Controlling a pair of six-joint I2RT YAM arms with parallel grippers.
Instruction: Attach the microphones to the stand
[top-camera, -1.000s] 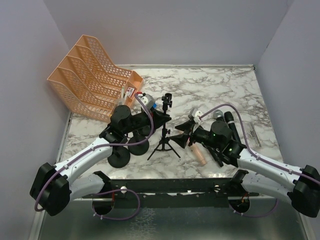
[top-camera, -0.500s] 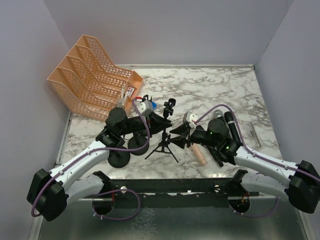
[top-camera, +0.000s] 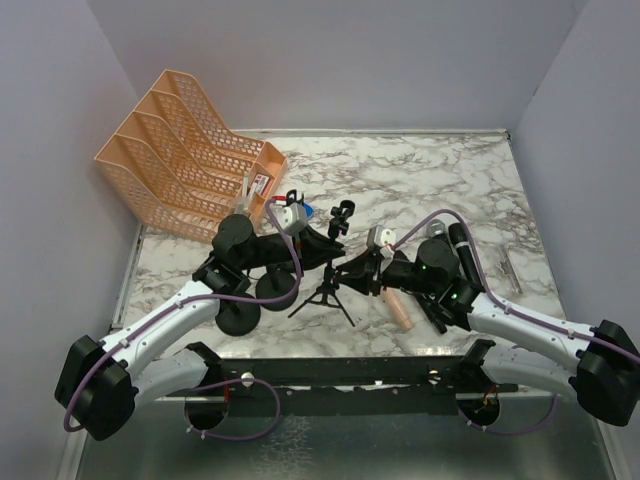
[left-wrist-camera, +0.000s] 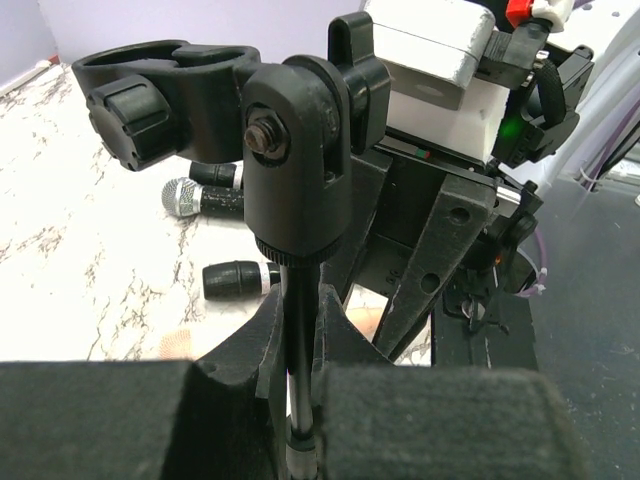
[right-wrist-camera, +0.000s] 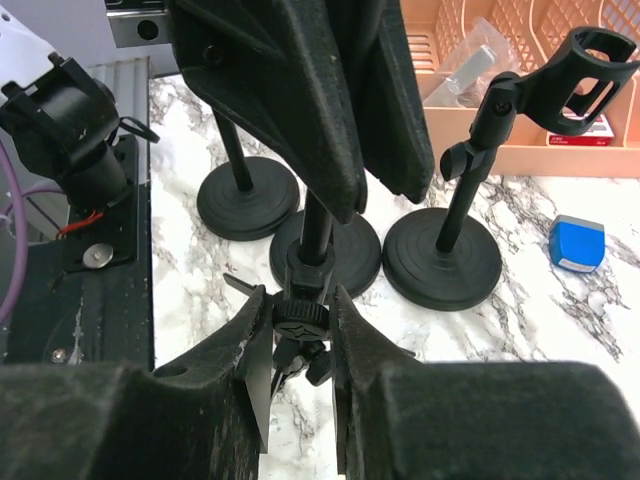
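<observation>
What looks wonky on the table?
The tripod stand looks tipped toward the right rather than upright, with the left gripper and right gripper both pinching it. Its clip is empty.

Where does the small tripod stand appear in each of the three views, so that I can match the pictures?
Top external: the tripod stand is in the middle of the marble table.
Left wrist: its pole and clip head fill the centre.
Right wrist: its hub sits low in the centre.
Shared landmark: the marble table, visible in all three views.
</observation>
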